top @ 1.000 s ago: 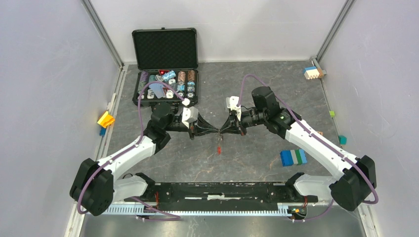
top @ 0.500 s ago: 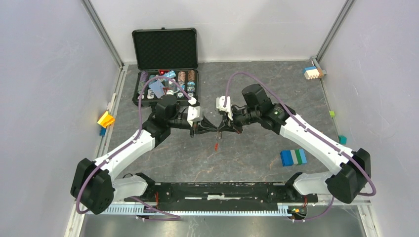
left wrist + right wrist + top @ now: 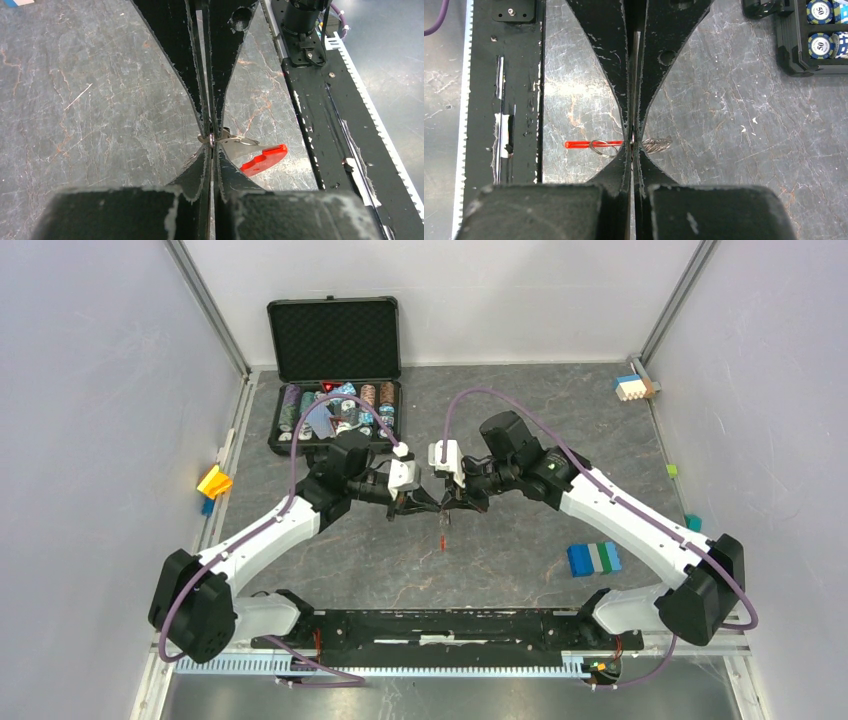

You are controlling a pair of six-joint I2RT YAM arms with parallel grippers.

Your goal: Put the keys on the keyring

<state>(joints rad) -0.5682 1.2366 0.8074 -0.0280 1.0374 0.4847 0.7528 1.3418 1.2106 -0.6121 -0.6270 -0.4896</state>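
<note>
My left gripper (image 3: 430, 505) and right gripper (image 3: 449, 505) meet fingertip to fingertip above the table's middle, both shut on the keyring. The keyring's red tag (image 3: 441, 538) hangs below them. In the left wrist view my shut gripper (image 3: 212, 139) pinches the thin silver ring (image 3: 235, 138), and a flat silver piece and the red tag (image 3: 262, 157) stick out to the right. In the right wrist view my shut gripper (image 3: 633, 142) pinches the metal between a silver ring (image 3: 601, 148) on the edge-on red tag (image 3: 584, 144) and a wire coil (image 3: 656, 145). No black key head shows.
An open black case of poker chips (image 3: 335, 410) stands at the back left, close behind the left wrist. Blue, green and white blocks (image 3: 594, 558) lie front right. A yellow block (image 3: 213, 481) sits at the left wall, another block (image 3: 632, 388) at the back right corner. A black rail (image 3: 440, 625) runs along the near edge.
Both wrists have swung back toward the case and drawn closer together, while the fingertips stay joined at the same spot. The red tag still hangs below.
</note>
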